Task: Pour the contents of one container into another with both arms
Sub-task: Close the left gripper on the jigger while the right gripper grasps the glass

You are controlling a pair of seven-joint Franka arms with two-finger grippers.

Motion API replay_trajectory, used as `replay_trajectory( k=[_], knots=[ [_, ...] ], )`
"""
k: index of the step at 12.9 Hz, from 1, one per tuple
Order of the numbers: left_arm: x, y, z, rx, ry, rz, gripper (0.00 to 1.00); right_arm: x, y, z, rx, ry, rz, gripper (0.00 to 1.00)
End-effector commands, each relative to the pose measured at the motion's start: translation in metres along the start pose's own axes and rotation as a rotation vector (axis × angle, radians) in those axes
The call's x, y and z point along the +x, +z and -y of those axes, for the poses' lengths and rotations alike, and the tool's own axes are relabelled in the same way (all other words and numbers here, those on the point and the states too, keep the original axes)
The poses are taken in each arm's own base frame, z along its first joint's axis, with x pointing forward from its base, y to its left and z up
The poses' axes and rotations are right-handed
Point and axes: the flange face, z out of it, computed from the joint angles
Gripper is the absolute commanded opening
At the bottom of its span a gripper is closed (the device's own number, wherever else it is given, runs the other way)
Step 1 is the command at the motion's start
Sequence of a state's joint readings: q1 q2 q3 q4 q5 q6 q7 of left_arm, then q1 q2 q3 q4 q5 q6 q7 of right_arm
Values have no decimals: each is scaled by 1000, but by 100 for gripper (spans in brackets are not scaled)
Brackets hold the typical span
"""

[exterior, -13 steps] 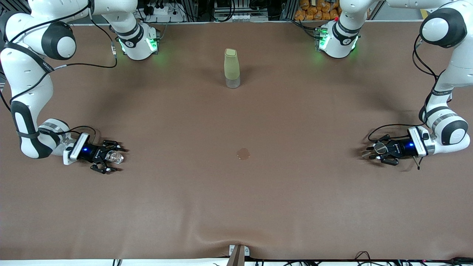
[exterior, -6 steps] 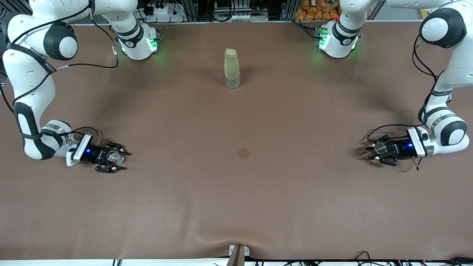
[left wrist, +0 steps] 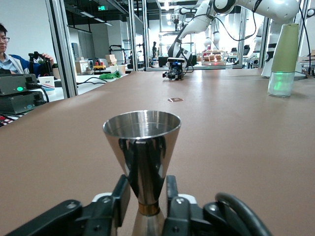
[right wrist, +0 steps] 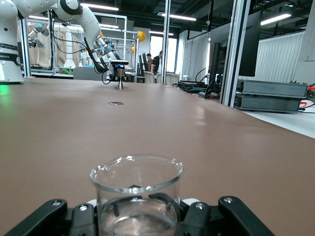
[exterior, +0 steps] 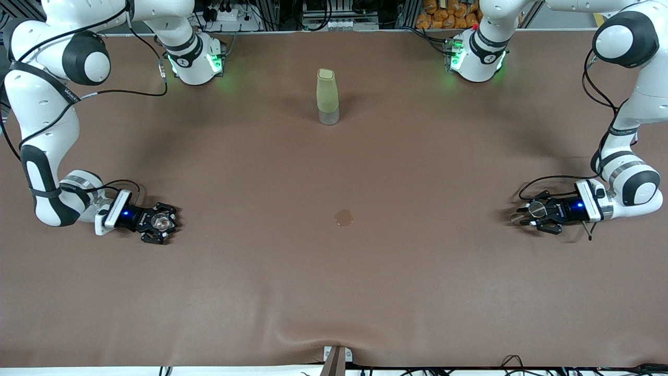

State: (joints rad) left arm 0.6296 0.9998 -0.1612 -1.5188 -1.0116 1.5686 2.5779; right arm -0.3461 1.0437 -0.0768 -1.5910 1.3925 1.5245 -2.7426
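Steel jigger [left wrist: 141, 147] in left tool [left wrist: 142, 204], unlabelled.

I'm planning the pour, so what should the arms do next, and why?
Probably lift both. The right gripper fingers close around the glass and the left gripper fingers stand open around the jigger waist, both low at the table ends.

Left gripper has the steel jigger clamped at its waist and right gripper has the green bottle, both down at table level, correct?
Not quite. The left gripper has not yet clamped the steel jigger at its waist, and the right gripper holds the clear glass tumbler, as the right wrist view shows. The green bottle stands alone, farther from the front camera, between the arms' bases.
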Motion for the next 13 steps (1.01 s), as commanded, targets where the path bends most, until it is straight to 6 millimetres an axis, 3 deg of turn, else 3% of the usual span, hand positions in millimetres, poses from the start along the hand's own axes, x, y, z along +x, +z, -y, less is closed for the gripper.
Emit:
replay_trajectory(
  k=[1, 4, 6, 9, 12, 13],
  knots=[
    [-3, -5, 1, 22, -9, -17, 30, -9, 20, 5, -6, -21, -35, 0],
    [-4, -8, 1, 27, -10, -13, 29, 3, 41, 0, 33, 63, -39, 0],
    [-4, -8, 1, 27, -10, -13, 27, 24, 61, -4, 71, 92, -46, 0],
    [-4, -9, 1, 32, -19, -15, 19, 63, 86, -6, 125, 152, -69, 0],
    [-5, -8, 0, 32, -45, -17, 0, 107, 112, -1, 167, 221, -107, 0],
    [-5, -7, 0, 27, -65, -15, 0, 124, 117, 4, 177, 250, -107, 0]
  ],
)
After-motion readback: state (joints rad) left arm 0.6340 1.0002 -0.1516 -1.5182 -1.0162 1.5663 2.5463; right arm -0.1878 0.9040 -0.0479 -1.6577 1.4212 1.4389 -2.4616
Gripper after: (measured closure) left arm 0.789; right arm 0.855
